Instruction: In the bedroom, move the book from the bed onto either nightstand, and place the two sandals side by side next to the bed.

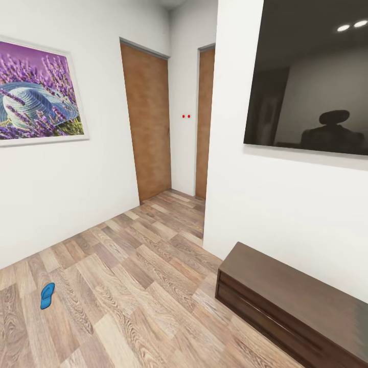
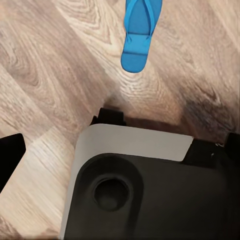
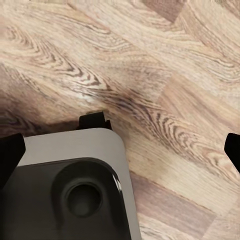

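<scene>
Sandal [image 2: 139, 31] flat on plank floor [image 2: 45, 65] — well beyond left tool; both tools' spread unreadable — cannot tell.

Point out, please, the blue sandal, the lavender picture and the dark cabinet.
blue sandal [image 1: 47, 296]: head view, middle of sole.
lavender picture [image 1: 38, 92]: head view, the hat.
dark cabinet [image 1: 301, 294]: head view, bare top.
</scene>
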